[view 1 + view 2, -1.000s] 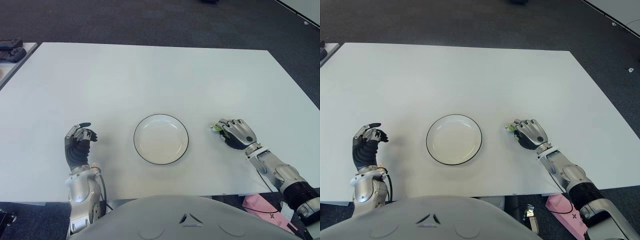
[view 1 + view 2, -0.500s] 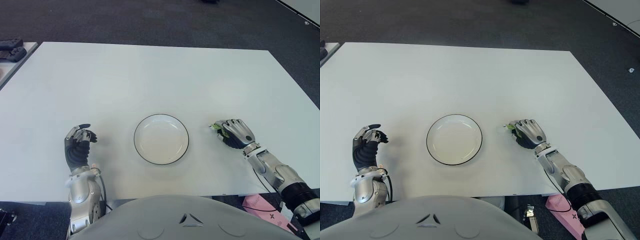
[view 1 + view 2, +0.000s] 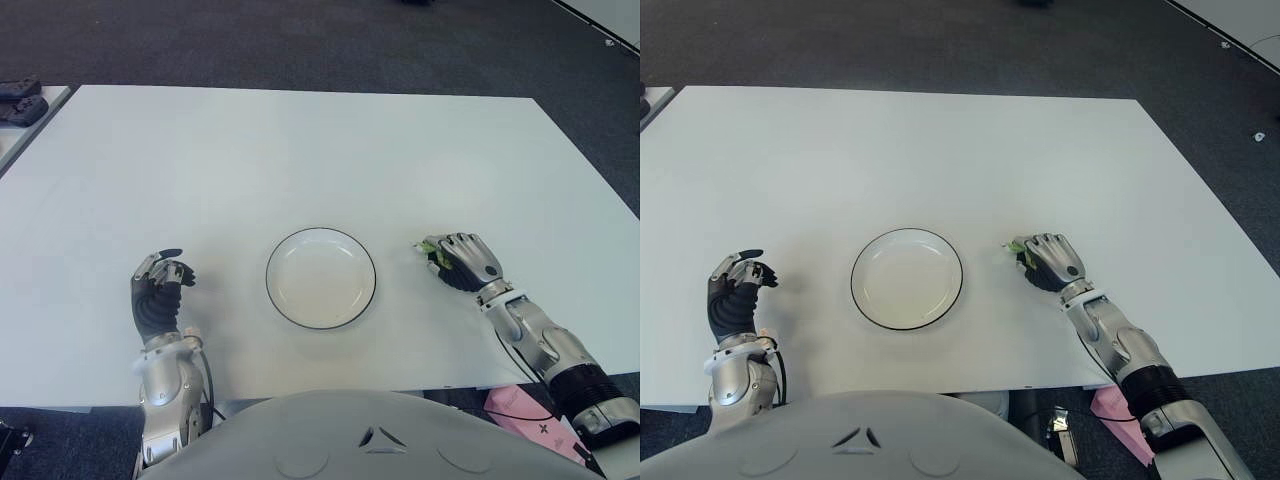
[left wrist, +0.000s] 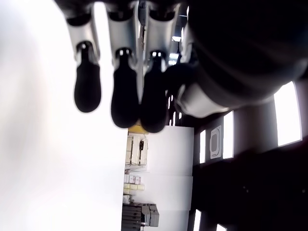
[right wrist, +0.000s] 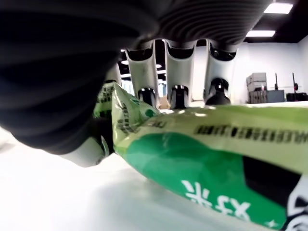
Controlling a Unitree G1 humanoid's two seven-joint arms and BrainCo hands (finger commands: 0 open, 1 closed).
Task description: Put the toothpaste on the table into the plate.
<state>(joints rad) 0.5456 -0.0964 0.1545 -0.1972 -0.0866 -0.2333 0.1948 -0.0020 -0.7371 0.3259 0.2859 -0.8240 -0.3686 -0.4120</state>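
The toothpaste is a green and white tube held in my right hand just above the white table, just right of the plate. My right hand is over it with the fingers curled around the tube. Only the tube's green end pokes out on the plate side in the eye views. The white plate with a dark rim sits near the table's front edge, with nothing in it. My left hand stands idle left of the plate, its fingers relaxed and holding nothing.
Dark objects lie on a neighbouring surface at the far left. A pink item shows below the table's front right edge. Dark carpet surrounds the table.
My right hand has lifted and moved slightly left toward the plate with the toothpaste in its fingers. The left hand and the plate have not moved.
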